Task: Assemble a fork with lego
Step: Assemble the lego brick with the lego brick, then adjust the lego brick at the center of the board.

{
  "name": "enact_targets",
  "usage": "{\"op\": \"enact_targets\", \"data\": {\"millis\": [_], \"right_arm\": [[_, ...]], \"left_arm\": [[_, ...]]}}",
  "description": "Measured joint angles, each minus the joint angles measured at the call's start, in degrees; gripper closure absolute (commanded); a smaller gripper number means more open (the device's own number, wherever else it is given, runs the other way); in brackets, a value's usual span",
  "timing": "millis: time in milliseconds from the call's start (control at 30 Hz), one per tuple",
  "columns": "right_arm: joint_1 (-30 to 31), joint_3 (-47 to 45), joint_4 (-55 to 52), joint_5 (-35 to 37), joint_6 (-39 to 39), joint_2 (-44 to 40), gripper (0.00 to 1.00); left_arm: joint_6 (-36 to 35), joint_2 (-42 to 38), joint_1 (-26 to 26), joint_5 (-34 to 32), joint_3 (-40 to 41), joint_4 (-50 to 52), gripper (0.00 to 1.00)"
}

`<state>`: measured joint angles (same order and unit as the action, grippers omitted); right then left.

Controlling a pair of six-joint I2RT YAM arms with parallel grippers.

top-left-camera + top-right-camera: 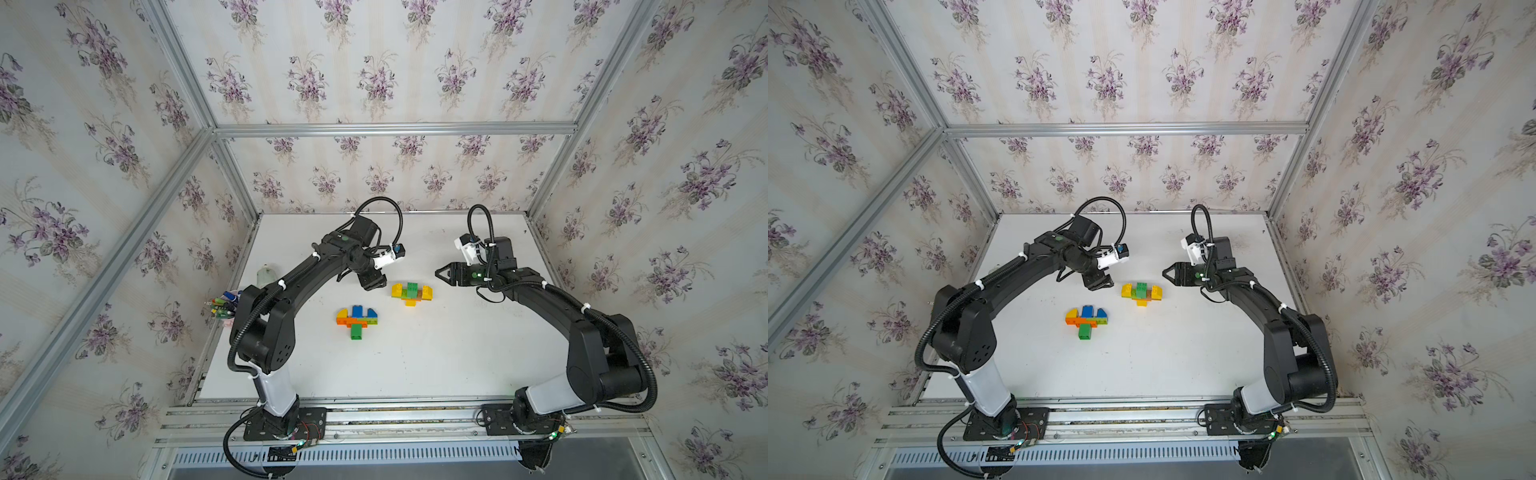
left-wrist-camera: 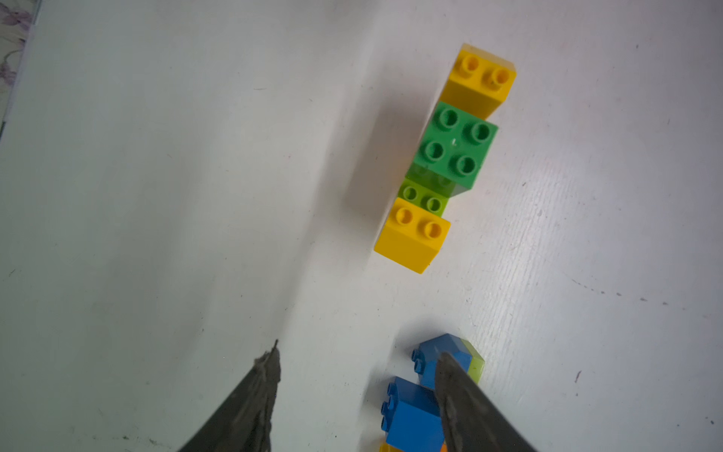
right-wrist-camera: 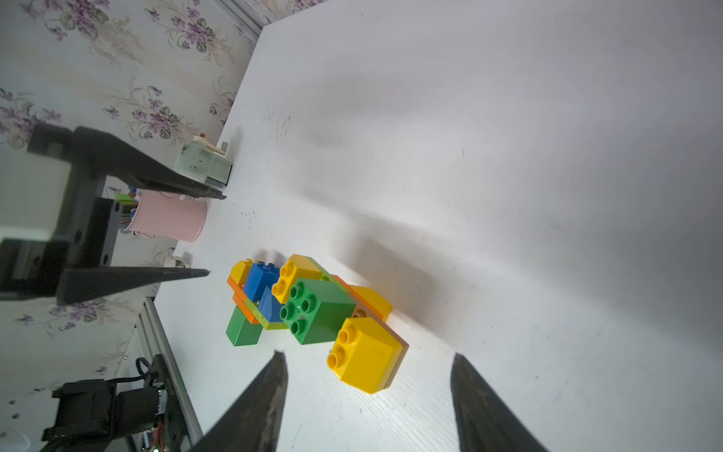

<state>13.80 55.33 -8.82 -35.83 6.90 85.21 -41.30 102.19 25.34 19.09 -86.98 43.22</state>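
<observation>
Two studded plastic lego fork assemblies: yellow-green, orange-blue. Both are judged complete and released. Left gripper and right gripper are seen parted, empty, flanking the yellow-green one; withdrawal is called for.

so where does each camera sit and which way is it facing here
Top views: high over the robot's base rail, looking down at the white table and both black arms, with two builds of chunky studded plastic bricks between them.
Left wrist: on the left arm, looking down past the open left gripper at the yellow and green brick build.
Right wrist: on the right arm, looking low across the table past the open right gripper; the left gripper shows too.
Shared: all show the yellow and green brick build and the blue and orange brick build.
</observation>
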Motion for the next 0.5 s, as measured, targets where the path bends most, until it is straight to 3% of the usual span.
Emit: {"op": "enact_targets", "data": {"millis": [300,500], "right_arm": [[6.56,-0.33,-2.36,1.81,-20.76,-4.92,0.32],[9.97,5.05,-6.16,2.32,-33.18,-0.98,0.31]], "left_arm": [[12.74,-6.08,-5.05,6.16,2.86,-2.03,0.33],[21.62,-11.06,-9.97,8.35,10.86,-6.60,0.34]]}}
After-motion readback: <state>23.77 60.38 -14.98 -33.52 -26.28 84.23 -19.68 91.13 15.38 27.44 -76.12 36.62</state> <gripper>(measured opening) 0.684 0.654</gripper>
